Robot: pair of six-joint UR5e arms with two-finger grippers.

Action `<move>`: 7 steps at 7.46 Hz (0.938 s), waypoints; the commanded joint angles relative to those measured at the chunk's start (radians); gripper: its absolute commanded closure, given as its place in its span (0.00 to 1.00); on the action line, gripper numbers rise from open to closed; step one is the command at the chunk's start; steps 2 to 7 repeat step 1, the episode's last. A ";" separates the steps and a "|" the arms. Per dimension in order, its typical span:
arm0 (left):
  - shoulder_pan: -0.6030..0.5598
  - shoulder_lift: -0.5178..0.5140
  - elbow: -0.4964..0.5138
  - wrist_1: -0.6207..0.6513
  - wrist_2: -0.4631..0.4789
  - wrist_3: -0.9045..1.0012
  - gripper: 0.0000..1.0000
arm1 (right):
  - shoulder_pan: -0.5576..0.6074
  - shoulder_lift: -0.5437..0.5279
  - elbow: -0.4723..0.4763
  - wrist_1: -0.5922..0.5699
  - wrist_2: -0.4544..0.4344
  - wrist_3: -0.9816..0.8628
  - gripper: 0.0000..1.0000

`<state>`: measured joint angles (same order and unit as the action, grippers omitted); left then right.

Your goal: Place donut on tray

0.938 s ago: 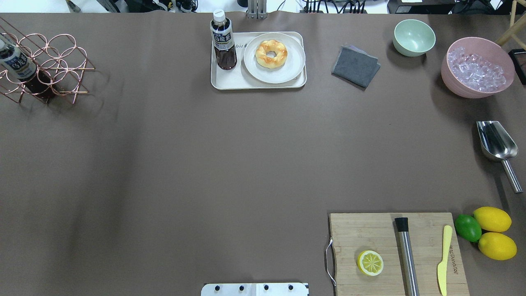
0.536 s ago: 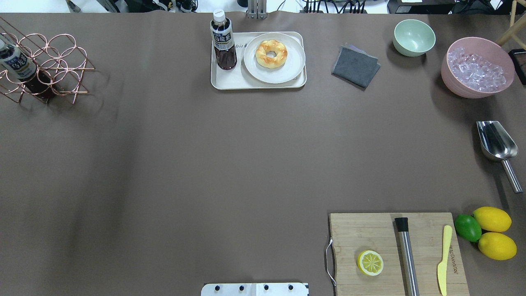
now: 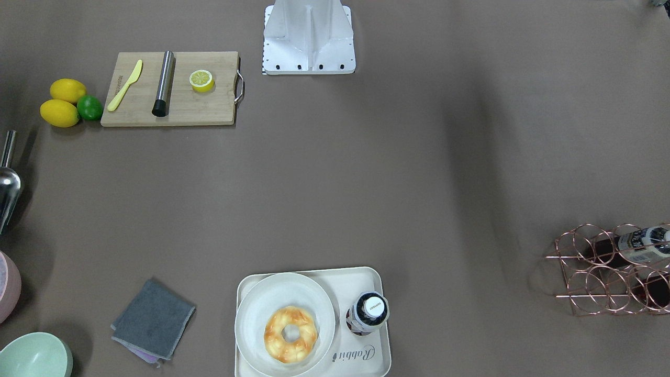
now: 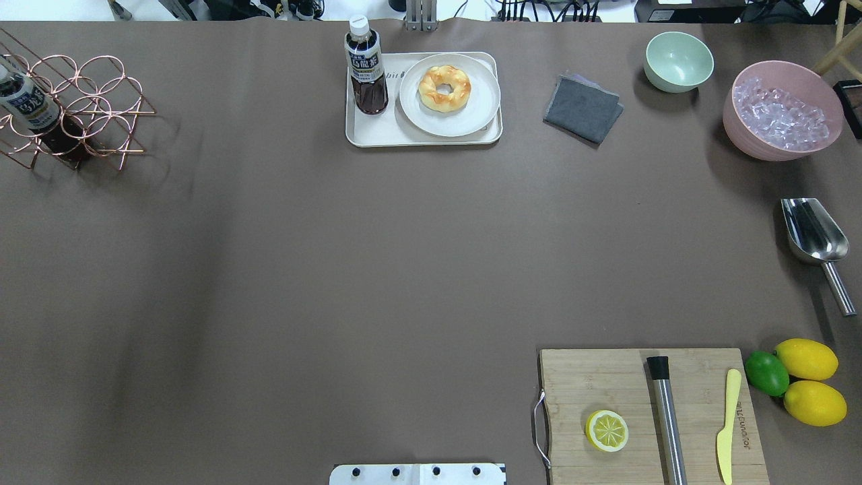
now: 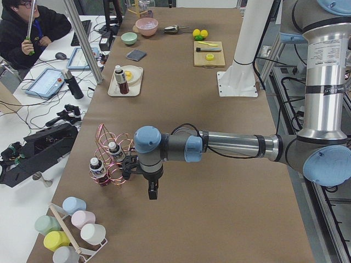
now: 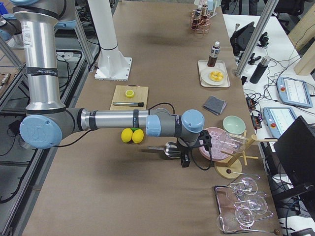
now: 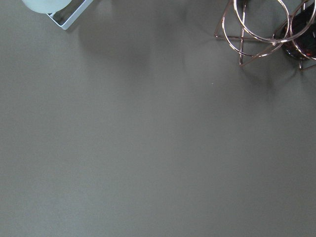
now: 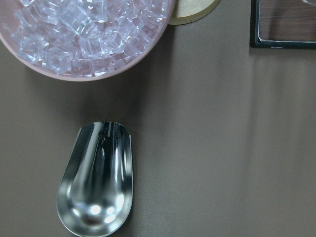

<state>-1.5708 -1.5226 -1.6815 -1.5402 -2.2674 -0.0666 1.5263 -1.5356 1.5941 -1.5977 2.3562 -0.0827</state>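
The donut (image 4: pixel 444 88), golden-orange with pale patches, lies on a round white plate (image 4: pixel 471 116). The plate stands on the cream tray (image 4: pixel 377 137) at the table's far middle, beside an upright dark tea bottle (image 4: pixel 366 67). The front-facing view shows the donut (image 3: pixel 291 334) on the plate and the tray's (image 3: pixel 366 278) "Rabbit" lettering. My left gripper (image 5: pixel 152 192) shows only in the exterior left view, near a copper wire rack, far from the tray. My right gripper (image 6: pixel 185 160) shows only in the exterior right view, over the metal scoop. I cannot tell whether either is open or shut.
A copper wire rack (image 4: pixel 74 108) with a bottle stands far left. A grey cloth (image 4: pixel 582 108), a green bowl (image 4: pixel 678 62), a pink bowl of ice (image 4: pixel 781 111) and a metal scoop (image 4: pixel 813 236) are on the right. The cutting board (image 4: pixel 606 377) holds a lemon half (image 4: pixel 607 431).
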 commanded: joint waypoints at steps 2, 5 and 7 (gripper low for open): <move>0.000 -0.002 -0.006 -0.001 0.037 -0.001 0.02 | 0.000 -0.001 0.001 0.001 0.021 0.001 0.00; 0.000 -0.002 -0.006 -0.001 0.037 -0.001 0.02 | 0.000 -0.001 0.001 0.001 0.021 0.001 0.00; 0.000 -0.002 -0.006 -0.001 0.037 -0.001 0.02 | 0.000 -0.001 0.001 0.001 0.021 0.001 0.00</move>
